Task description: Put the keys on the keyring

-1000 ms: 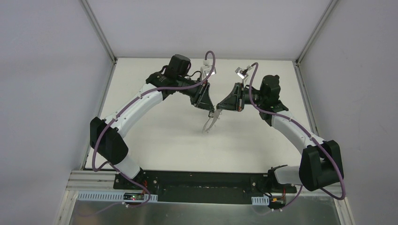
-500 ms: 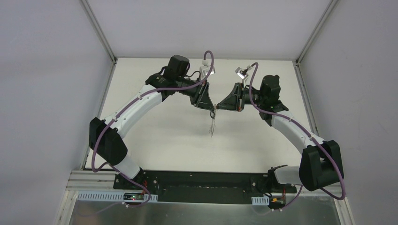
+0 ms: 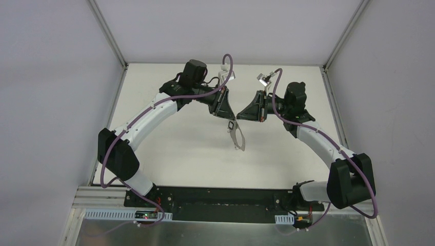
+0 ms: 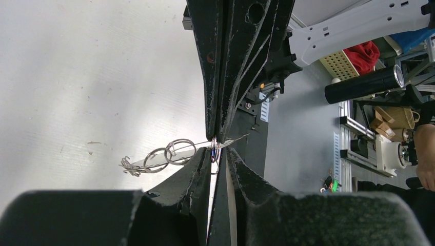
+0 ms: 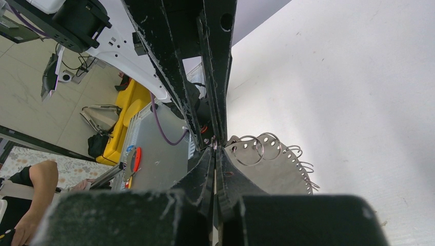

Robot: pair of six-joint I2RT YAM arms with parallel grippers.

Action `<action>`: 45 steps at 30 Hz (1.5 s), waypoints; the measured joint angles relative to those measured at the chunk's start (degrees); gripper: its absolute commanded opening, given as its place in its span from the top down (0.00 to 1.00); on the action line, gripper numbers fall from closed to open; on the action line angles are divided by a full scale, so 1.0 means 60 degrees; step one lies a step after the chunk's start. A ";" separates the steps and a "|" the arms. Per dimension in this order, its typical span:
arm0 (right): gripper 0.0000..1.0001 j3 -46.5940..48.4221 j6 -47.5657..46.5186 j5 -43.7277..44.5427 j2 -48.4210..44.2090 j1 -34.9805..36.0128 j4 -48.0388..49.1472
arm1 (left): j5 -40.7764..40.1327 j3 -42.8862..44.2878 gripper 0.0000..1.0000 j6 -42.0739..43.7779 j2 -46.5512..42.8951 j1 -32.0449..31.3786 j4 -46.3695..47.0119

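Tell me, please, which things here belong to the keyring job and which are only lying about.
For the job: keyring, left gripper, right gripper; the key I cannot pick out.
Only lying about, off the table: black tube, red cloth.

The keyring (image 3: 236, 135) is a flat silvery-grey plate, and the small rings (image 4: 163, 157) strung on it are bright metallic silver with pale glints. The left gripper (image 3: 229, 119) and the right gripper (image 3: 238, 119) are both matt black, flecked pale grey along their scuffed edges. The arms (image 3: 154, 115) are white with black joints, trailed by purple cables (image 3: 105, 169). The tabletop (image 3: 179, 148) is off-white with faint grey marks, and the walls (image 3: 51, 77) are pale lilac-grey.
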 measured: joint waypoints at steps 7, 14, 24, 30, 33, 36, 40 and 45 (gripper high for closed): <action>1.00 0.0000 0.0000 0.0004 0.0004 0.0000 0.0036 | 0.0022 -0.0120 0.81 -0.0025 0.0000 -0.0004 0.0040; 1.00 0.0000 0.0000 0.0004 0.0004 0.0000 0.0047 | 0.0022 -0.0200 0.88 -0.0022 0.0000 -0.0004 0.0040; 1.00 0.0000 -0.0007 -0.0007 0.0004 -0.0062 0.0055 | 0.0026 -0.0240 0.97 -0.0025 0.0033 0.0051 0.0033; 1.00 -0.0007 -0.0011 -0.0004 0.0004 -0.0062 0.0051 | 0.0055 -0.0237 0.88 -0.0076 0.0098 0.0055 0.0036; 1.00 -0.0029 -0.0011 -0.0004 0.0004 -0.0062 0.0051 | 0.0055 -0.0219 0.87 -0.0138 0.0124 0.0051 0.0033; 1.00 -0.0036 -0.0011 -0.0004 0.0004 -0.0062 0.0051 | 0.0058 -0.0189 0.86 -0.0197 0.0160 0.0051 0.0040; 1.00 -0.0036 -0.0011 -0.0004 0.0007 -0.0058 0.0051 | 0.0120 -0.0171 0.87 -0.0244 0.0226 0.0051 0.0047; 1.00 -0.0036 -0.0011 -0.0007 0.0051 -0.0051 0.0051 | 0.0197 -0.0168 0.89 -0.0295 0.0251 0.0051 0.0051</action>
